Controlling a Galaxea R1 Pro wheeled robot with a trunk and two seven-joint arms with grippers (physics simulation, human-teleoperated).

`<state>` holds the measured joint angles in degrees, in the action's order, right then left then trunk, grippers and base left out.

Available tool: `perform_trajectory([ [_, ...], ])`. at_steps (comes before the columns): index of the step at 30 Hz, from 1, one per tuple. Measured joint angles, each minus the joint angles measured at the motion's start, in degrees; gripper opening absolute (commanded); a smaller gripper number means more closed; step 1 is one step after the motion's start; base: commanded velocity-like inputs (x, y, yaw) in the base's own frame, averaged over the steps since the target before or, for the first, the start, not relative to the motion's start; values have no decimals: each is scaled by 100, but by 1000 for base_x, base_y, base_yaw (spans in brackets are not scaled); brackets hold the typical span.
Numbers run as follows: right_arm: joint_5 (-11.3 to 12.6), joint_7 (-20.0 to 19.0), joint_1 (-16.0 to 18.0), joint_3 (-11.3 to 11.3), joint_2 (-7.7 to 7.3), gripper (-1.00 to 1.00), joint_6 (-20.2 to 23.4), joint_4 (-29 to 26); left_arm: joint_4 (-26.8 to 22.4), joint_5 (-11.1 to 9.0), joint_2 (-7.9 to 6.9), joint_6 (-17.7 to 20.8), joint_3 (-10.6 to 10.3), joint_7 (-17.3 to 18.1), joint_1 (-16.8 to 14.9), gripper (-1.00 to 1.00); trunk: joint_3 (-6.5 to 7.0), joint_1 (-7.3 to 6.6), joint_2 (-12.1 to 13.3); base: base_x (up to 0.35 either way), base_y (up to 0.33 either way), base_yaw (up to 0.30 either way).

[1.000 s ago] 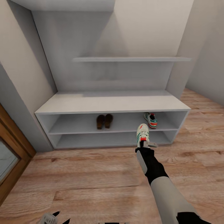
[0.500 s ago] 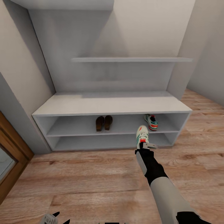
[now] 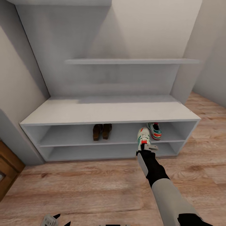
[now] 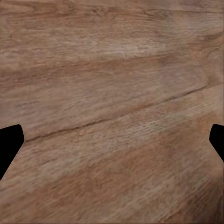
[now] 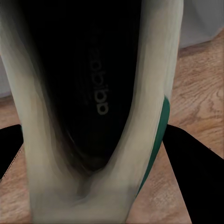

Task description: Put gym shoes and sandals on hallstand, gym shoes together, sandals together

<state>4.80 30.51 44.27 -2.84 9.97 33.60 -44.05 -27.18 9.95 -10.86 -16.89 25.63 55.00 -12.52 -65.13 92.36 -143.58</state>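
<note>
The pale grey hallstand stands against the wall ahead. On its upper shelf tier the two brown sandals sit side by side near the middle, and one gym shoe rests toward the right end. My right gripper is shut on the heel end of the second gym shoe, held toe-forward at the front edge of that tier, just left of the shelved shoe. The right wrist view looks into the held gym shoe, with dark fingers on both sides of it. My left gripper hangs low over the corridor floor, fingers wide apart and empty.
Two stepped wall shelves hang above the bench. A grey wall closes the left side, with a wooden door frame beside it. Wood-plank floor stretches in front of the rack and past its right end.
The whole view has shifted: the rack looks larger and nearer, so the camera has moved toward it. The held gym shoe now overlaps the upper tier's front edge, beside the shelved shoe.
</note>
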Motion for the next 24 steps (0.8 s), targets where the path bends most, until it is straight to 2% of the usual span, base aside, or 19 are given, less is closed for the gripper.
perform_trajectory([
  [9, 1, 0, 0, 0, 0, -100, -3, 0, 4, 8, 0, 3, 0, 0, 0, 100, 0, 2, 0, 50, -9, 0],
  [17, -3, 0, 0, -6, 0, -100, -8, -4, 5, 8, -3, 3, 0, 0, 0, 100, 0, 1, 0, 169, -95, 0],
  [24, -4, 0, 0, -9, 0, -100, -7, -3, 4, 9, -7, 3, 0, 0, 0, 100, 0, 2, 0, 24, -9, 0],
])
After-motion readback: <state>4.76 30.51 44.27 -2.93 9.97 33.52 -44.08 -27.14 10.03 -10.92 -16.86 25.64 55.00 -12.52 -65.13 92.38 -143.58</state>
